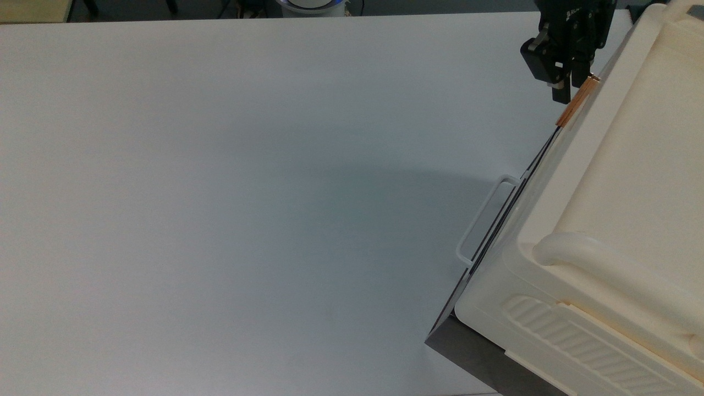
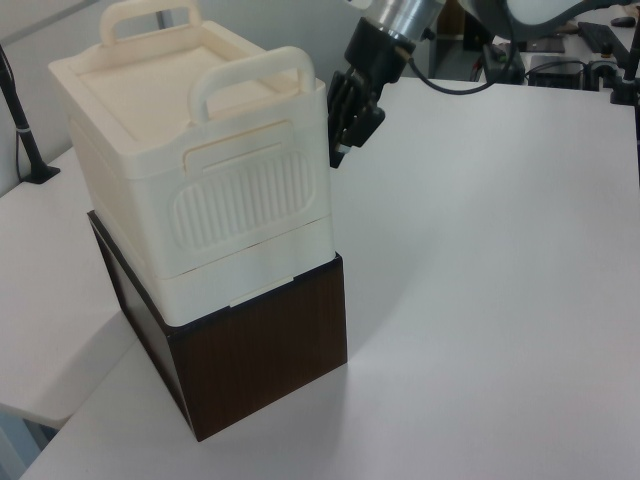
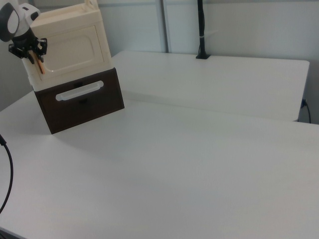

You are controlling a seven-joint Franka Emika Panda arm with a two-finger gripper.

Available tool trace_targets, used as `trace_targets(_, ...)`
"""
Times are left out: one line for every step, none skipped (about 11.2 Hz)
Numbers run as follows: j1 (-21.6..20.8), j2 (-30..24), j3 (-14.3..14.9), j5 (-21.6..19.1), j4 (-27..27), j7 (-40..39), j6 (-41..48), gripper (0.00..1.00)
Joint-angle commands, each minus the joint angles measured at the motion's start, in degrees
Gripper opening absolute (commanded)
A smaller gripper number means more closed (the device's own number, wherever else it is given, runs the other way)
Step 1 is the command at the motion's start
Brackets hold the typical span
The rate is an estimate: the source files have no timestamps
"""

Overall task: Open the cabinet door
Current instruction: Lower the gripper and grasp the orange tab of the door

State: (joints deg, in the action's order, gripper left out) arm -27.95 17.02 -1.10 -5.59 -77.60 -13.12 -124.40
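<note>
At the upper right of the top view, hand (image 1: 568,91) narrowly parted, poised at the upper end of the copper-orange bar handle (image 1: 575,103), not visibly clamped. Cabinet door (image 3: 75,47) shut, at the right view's upper left. Step: reaching the handle. Next, probably: closing on it, pulling outward.

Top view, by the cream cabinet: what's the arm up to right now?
The gripper is at the upper end of the copper handle on the cream cabinet door, fingers slightly apart and beside the bar. The door looks shut, flush with the cabinet. Below it, the dark drawer with the white loop handle is untouched.
</note>
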Motion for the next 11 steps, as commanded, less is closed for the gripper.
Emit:
trace_targets(-1.0,2.5,1.2,0.6,2.3,-0.9,-4.0,0.23)
trace_targets(-0.9,2.6,1.2,0.6,2.3,-0.8,-4.9,0.16)
trace_targets(-0.9,2.6,1.6,0.6,2.3,-0.8,-5.0,0.04)
trace_targets(-0.9,2.4,2.3,0.4,2.4,-0.7,-5.0,0.00)
trace_targets(-1.0,2.1,2.4,0.4,1.9,-0.7,-4.9,0.00)
trace_targets(-0.9,1.7,2.4,0.2,1.8,-0.7,-4.4,0.00)
trace_targets(-0.8,0.8,2.3,0.1,1.3,-0.7,-4.0,0.00)
trace_targets(-0.5,-0.3,2.0,0.1,-0.6,-0.8,-2.3,0.00)
trace_targets(-0.3,-1.7,1.9,-0.1,-1.6,-0.8,0.3,0.00)
trace_targets(0.7,-2.7,1.8,-0.2,-1.9,-0.7,3.8,0.00)
trace_targets(1.5,-3.4,1.8,-0.2,-2.0,-1.2,7.7,0.00)
